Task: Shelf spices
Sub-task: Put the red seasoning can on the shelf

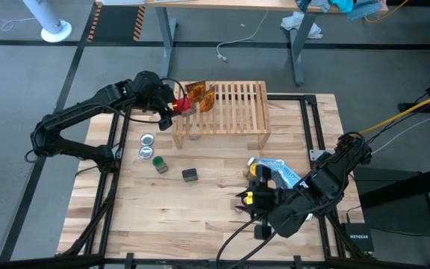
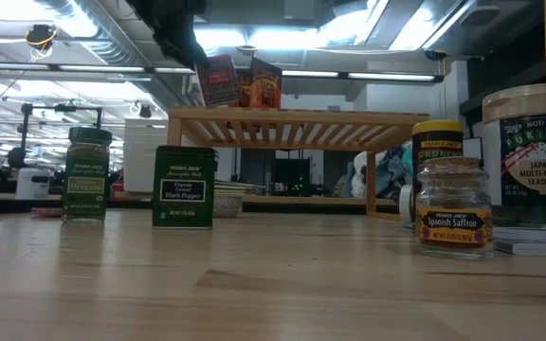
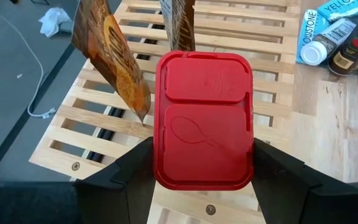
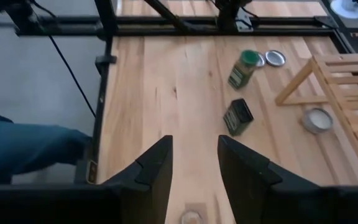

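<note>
Left gripper [image 3: 202, 163] clenched on red-capped jar [image 3: 204, 118], held over left end of shelf [image 1: 234, 112]. Two orange packets [image 1: 198, 95] stand upright on shelf slats just beside it. Right gripper [image 4: 194, 163] parted, empty, above worktop [image 1: 215, 202]. Green-capped jar [image 4: 243, 68], dark tin [image 4: 237, 116] on worktop near shelf.

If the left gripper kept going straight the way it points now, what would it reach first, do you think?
Most likely the shelf: the left gripper holds a red-capped jar pointing down at its slats, beside two orange packets. Depth is unclear.
</note>
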